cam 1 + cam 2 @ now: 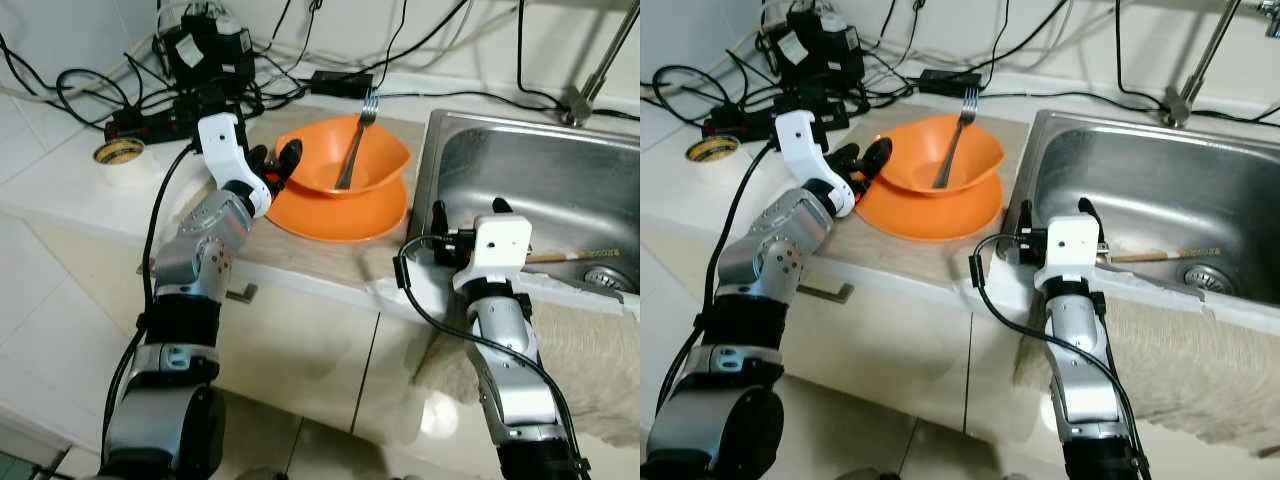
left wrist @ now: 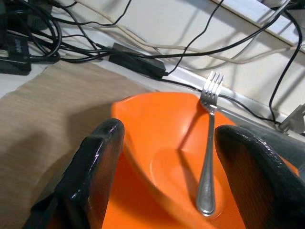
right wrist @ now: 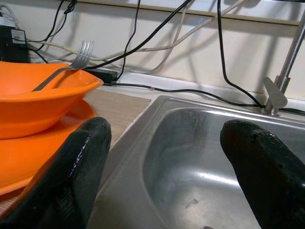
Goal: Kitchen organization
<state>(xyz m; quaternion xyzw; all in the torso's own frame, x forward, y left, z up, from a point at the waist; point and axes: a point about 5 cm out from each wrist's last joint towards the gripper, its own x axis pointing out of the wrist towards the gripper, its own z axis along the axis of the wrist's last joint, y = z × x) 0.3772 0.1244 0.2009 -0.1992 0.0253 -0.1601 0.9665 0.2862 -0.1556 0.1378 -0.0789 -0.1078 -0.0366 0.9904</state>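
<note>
Left gripper (image 1: 277,160), fingers spread, sits at the left rim of the orange plastic bowl (image 1: 325,160). That bowl rests on a flat orange plate (image 1: 345,215) and holds a steel fork (image 1: 356,140). Right of the bowl, the right gripper (image 1: 468,212), fingers spread, hovers over the stainless sink (image 1: 540,170) front-left corner.

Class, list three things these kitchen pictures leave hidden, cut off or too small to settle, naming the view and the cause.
1. Orange plate: its middle is hidden under the orange bowl in both eye views.
2. Faucet: its spout is cut off by the top edge in the eye views.
3. Chopstick in the sink: its near end is hidden behind the right pincer; markings too small to read.
</note>
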